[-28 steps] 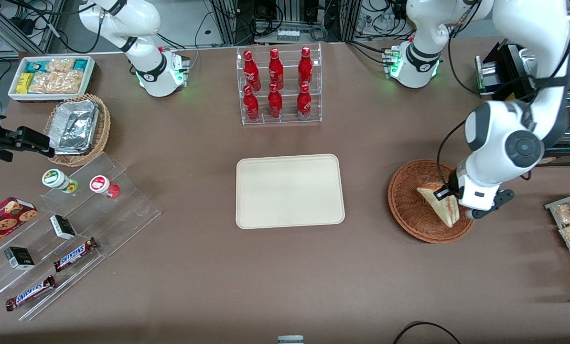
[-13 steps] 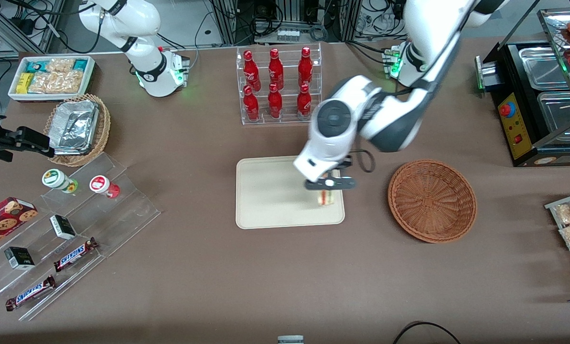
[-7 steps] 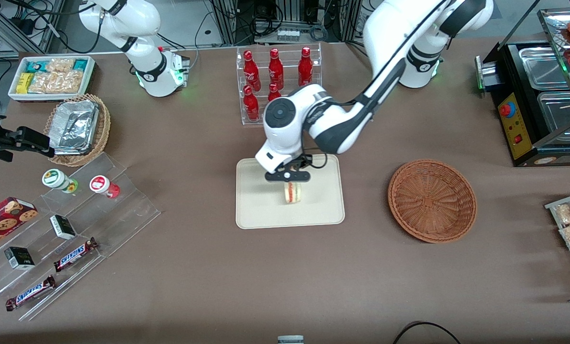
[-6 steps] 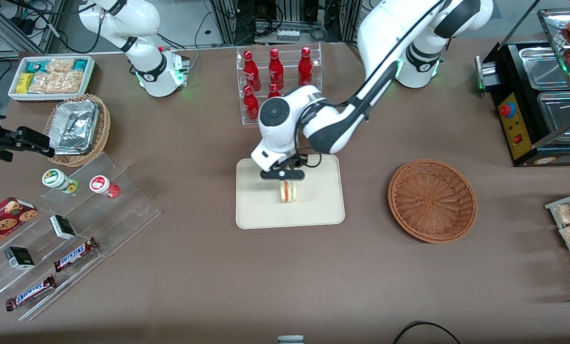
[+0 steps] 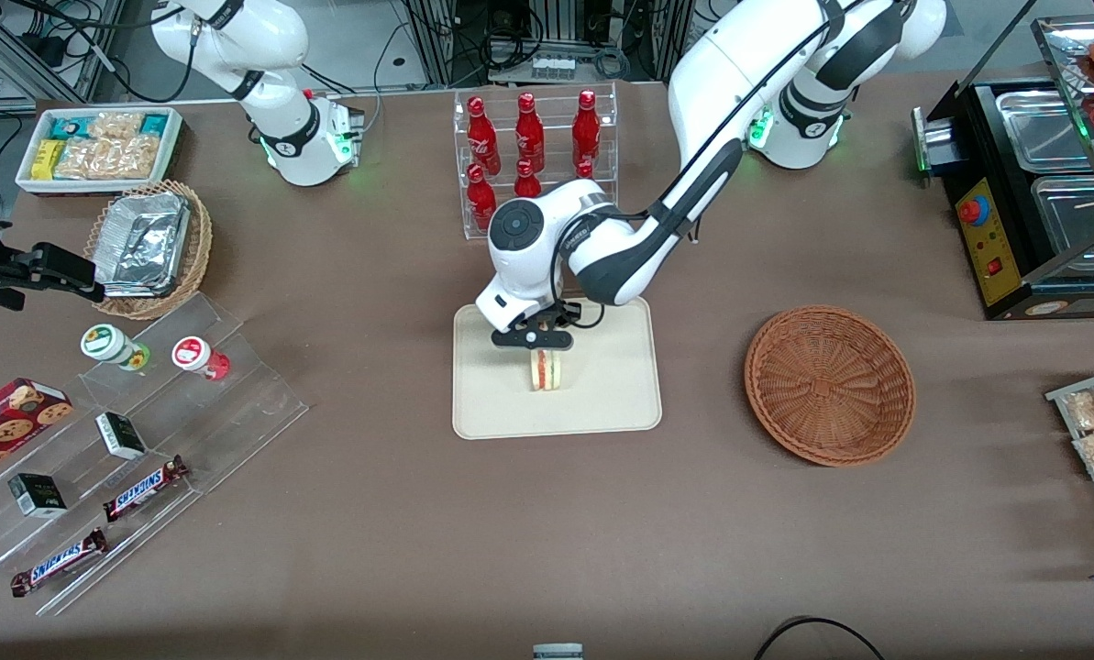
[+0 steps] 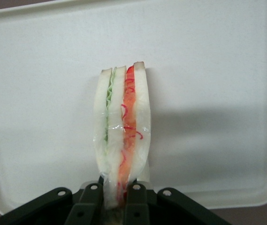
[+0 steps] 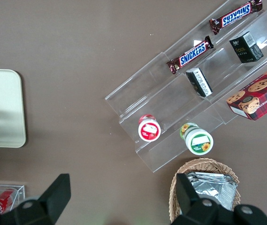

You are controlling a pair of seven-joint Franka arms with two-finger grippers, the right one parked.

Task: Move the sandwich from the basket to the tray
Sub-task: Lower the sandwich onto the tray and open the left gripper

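While we look down through the wrist camera, we see the sandwich [image 6: 123, 136] standing on edge, its pale bread slices upright with green filling along one layer and orange-red along the other. Our tool [image 6: 117, 197] pinches it at one end, a finger [image 6: 92, 202] pressed against each outer slice, so the tool is clamped narrowly on the sandwich. From the front, the sandwich [image 5: 546, 369] hangs just under the tool [image 5: 533, 339] over the middle of the tray [image 5: 615, 394]; whether its lower edge touches the tray we cannot tell. The cream tray lies flat on the brown desk [image 5: 547, 532]. Toward the working arm's end of the desk, well apart from the tray, sits the round reddish-brown basket [image 5: 829, 385] with nothing in it. Farther from the front camera than the tray stands a clear rack of red bottles [image 5: 535, 165], partly covered by our arm.
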